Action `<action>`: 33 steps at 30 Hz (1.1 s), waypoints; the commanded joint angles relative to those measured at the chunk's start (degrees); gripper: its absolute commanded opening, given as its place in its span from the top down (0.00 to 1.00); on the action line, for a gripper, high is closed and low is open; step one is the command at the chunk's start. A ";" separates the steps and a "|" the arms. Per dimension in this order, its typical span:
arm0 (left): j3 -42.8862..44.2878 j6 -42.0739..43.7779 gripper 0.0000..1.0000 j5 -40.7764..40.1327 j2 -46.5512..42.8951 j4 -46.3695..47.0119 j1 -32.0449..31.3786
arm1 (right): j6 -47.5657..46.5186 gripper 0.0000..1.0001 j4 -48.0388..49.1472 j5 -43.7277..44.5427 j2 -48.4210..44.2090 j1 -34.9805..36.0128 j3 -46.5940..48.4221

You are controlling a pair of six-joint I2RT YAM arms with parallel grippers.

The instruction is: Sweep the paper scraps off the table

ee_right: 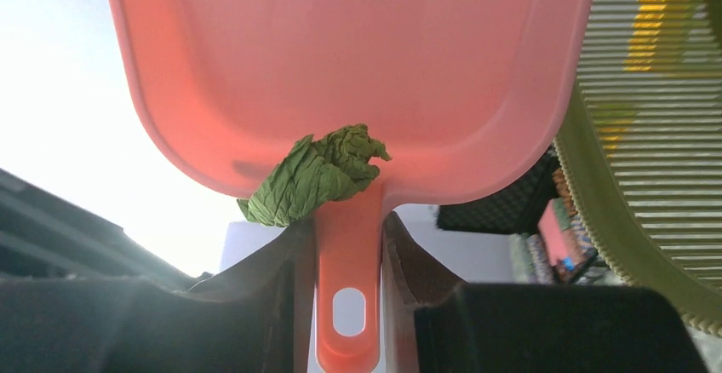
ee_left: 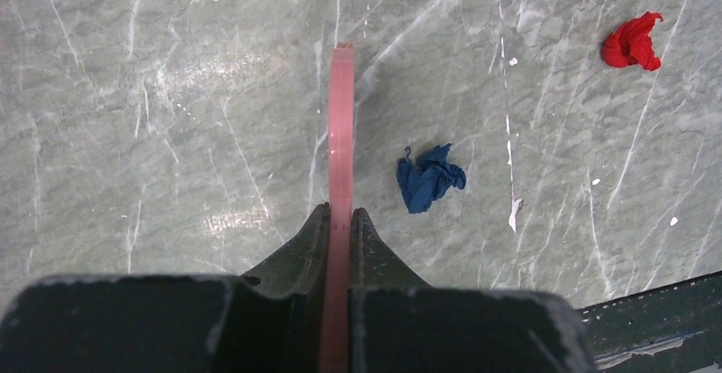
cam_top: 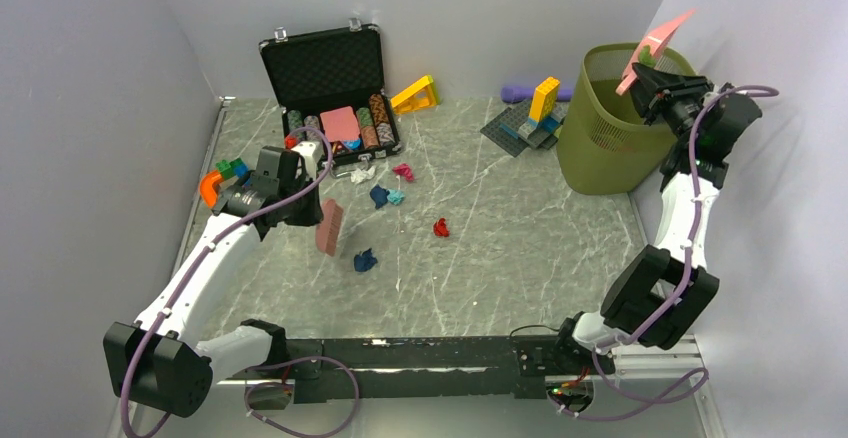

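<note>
My left gripper [cam_top: 316, 209] is shut on a pink brush, held on edge just above the marble table [cam_top: 500, 258]; the left wrist view shows the brush [ee_left: 341, 126] edge-on between the fingertips [ee_left: 318, 220]. A navy paper wad [cam_top: 365, 260] lies right of it, also in the left wrist view [ee_left: 430, 179]. A red wad [cam_top: 441, 226] lies further right. Navy [cam_top: 379, 195], teal [cam_top: 397, 197], magenta [cam_top: 403, 171] and white [cam_top: 362, 173] wads lie near the case. My right gripper [cam_top: 652, 75] is shut on a pink dustpan's handle [ee_right: 349, 262], raised tilted over the green bin [cam_top: 615, 128]. A green wad [ee_right: 315, 177] sits in the pan [ee_right: 358, 66].
An open black case of poker chips [cam_top: 330, 83] stands at the back left. Toy blocks [cam_top: 225, 171] lie by the left wall. A yellow wedge [cam_top: 415, 93], a grey plate with a yellow block [cam_top: 530, 118] and a purple object [cam_top: 520, 91] sit at the back.
</note>
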 commanded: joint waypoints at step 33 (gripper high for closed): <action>0.21 0.46 1.00 0.66 -0.70 1.91 0.25 | -68.51 1.00 -71.52 99.95 20.60 81.91 16.24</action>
